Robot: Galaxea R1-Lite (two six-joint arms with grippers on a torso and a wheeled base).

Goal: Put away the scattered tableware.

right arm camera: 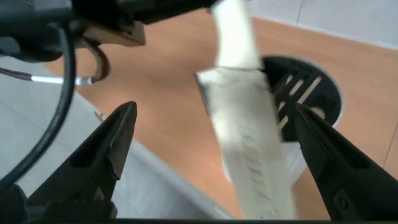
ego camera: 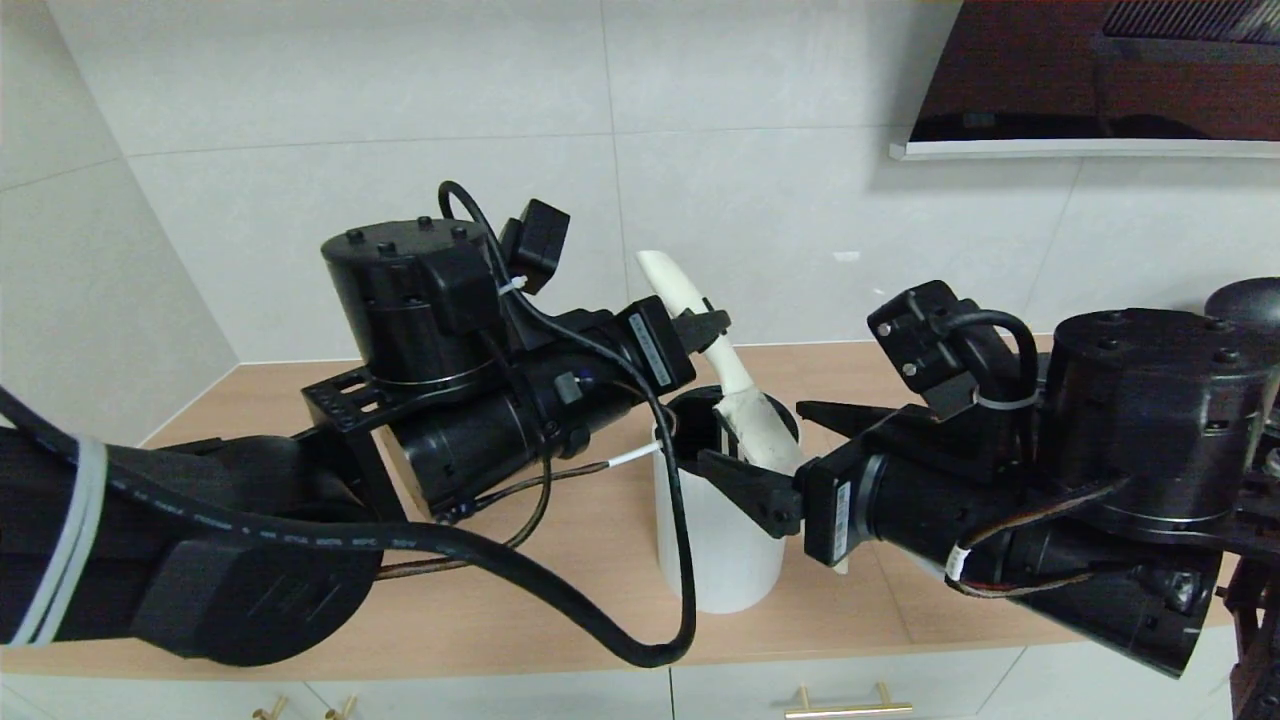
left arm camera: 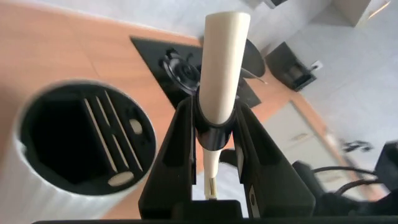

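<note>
Left arm (ego camera: 200, 530) reaches in from the near left with a black cable looped beneath it, its wrist turned so the left end effector (ego camera: 705, 335) (left arm camera: 214, 118) points across the wooden worktop (ego camera: 830, 620). The fingers are clamped narrow on the cream handle of a white knife (ego camera: 735, 380) (left arm camera: 224, 56) (right arm camera: 245, 118). The handle end rises above the clamp and leans toward the tiled wall. The blade slants down below the clamp, beside the mouth of a white cylindrical utensil holder (ego camera: 720, 540) (left arm camera: 37, 193).

The holder stands upright on the worktop, directly under this end effector. The left wrist view shows its black slotted insert just beside the fingers. The blade tip has not entered a slot.

Right arm (ego camera: 1100, 480) comes in level from the opposite side, facing the left one. The right end effector (ego camera: 750, 430) (right arm camera: 211, 112) is spread wide and holds nothing. One finger sits at the holder's rim and the other is raised beside it, with the knife blade passing between them and touching neither.

A black cooktop (left arm camera: 180, 68) lies on the worktop beyond the left end effector.
</note>
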